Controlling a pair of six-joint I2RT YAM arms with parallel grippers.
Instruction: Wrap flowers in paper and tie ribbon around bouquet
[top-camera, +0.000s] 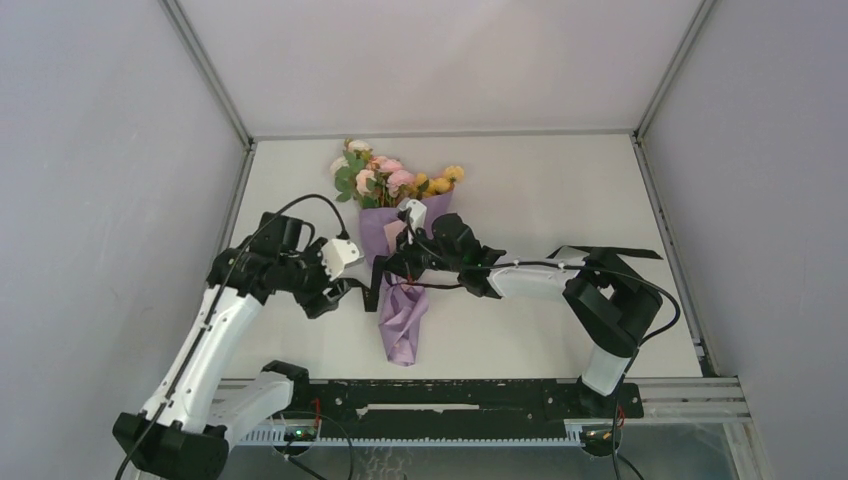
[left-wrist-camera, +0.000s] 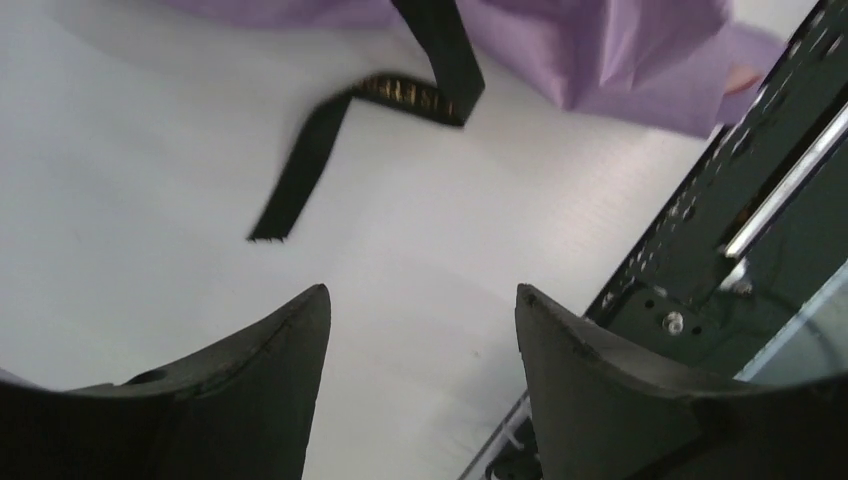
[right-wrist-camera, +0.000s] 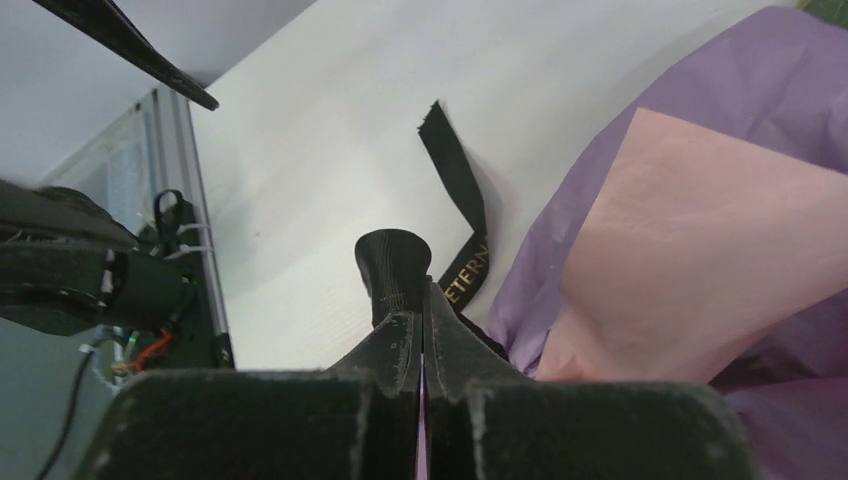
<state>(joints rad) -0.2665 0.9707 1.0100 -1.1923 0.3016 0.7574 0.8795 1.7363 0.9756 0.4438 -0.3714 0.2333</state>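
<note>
The bouquet lies in the middle of the table, its purple paper cone (top-camera: 403, 310) pointing toward me and the pink, yellow and cream flowers (top-camera: 385, 178) at the far end. The pink inner fold (right-wrist-camera: 690, 240) shows beside my right gripper (right-wrist-camera: 422, 300), which is shut on a loop of the dark ribbon (right-wrist-camera: 465, 200) just left of the cone. My left gripper (left-wrist-camera: 420, 300) is open with nothing between its fingers, hovering over bare table. The ribbon's loose end (left-wrist-camera: 300, 180) lies ahead of it, running up in front of the purple paper (left-wrist-camera: 620, 50).
A black strip (top-camera: 610, 252) stretches above the right arm's elbow. The black mounting rail (top-camera: 450, 395) runs along the near table edge and also appears close on the right in the left wrist view (left-wrist-camera: 720, 230). Grey walls enclose the table on three sides.
</note>
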